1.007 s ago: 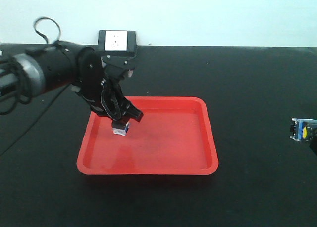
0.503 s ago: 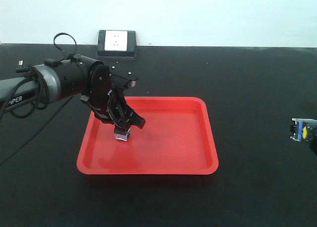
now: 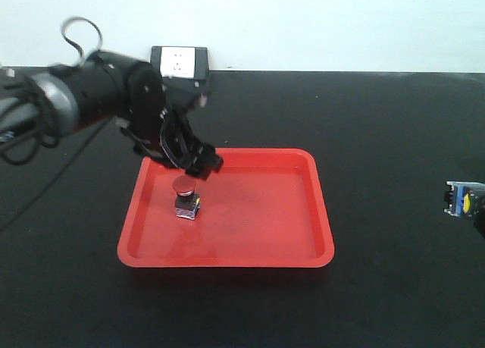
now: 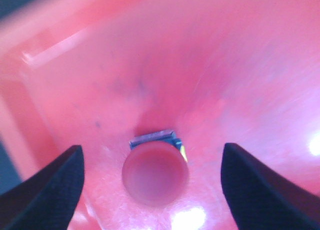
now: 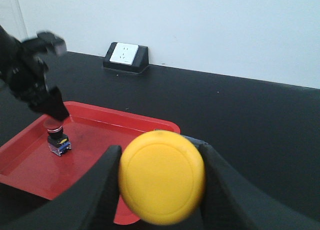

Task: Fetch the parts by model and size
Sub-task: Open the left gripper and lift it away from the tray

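Gripping yellow switch (image 5: 161, 176); red switch (image 3: 185, 199) free

Two switches are in view: one red switch (image 3: 186, 197) and one yellow switch (image 5: 161, 176). There is one tray (image 3: 227, 258), red, one socket box (image 3: 179, 65) with a white face, and one black desk (image 3: 379, 136).

Setting: robot test lab. Evidence: bare black desk (image 3: 379, 136); plain white wall (image 3: 303, 22); power socket box (image 3: 179, 66) behind the left tool (image 3: 188, 160); red tray (image 3: 322, 204) beneath it.
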`<state>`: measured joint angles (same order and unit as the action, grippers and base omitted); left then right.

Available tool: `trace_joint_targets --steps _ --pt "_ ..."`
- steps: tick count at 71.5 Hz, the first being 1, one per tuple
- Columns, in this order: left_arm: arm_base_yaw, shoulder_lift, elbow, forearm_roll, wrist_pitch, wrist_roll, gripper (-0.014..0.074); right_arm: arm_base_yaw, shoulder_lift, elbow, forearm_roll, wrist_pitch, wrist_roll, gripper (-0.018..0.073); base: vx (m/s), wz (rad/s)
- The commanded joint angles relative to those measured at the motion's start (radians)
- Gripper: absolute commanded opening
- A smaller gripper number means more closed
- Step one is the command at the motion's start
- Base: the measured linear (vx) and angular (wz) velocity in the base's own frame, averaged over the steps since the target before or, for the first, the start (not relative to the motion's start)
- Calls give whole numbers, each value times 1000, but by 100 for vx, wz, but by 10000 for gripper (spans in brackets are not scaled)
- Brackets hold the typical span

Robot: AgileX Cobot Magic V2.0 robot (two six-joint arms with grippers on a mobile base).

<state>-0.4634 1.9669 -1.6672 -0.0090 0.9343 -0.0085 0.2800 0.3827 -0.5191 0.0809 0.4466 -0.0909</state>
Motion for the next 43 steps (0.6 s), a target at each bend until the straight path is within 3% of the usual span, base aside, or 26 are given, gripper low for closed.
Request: trace_joint_targets --steps 1,23,43 --pt "-8 -137 -39 -11 -28 -8 556 -3 14 -29 0 -81 -6 -10 0 0" --pt "-10 -440 13 -8 -28 -8 526 -3 14 -29 0 -81 -6 -10 0 0" --pt "-10 -810 285 -12 -145 -8 502 -3 14 -29 0 -82 -6 -10 0 0"
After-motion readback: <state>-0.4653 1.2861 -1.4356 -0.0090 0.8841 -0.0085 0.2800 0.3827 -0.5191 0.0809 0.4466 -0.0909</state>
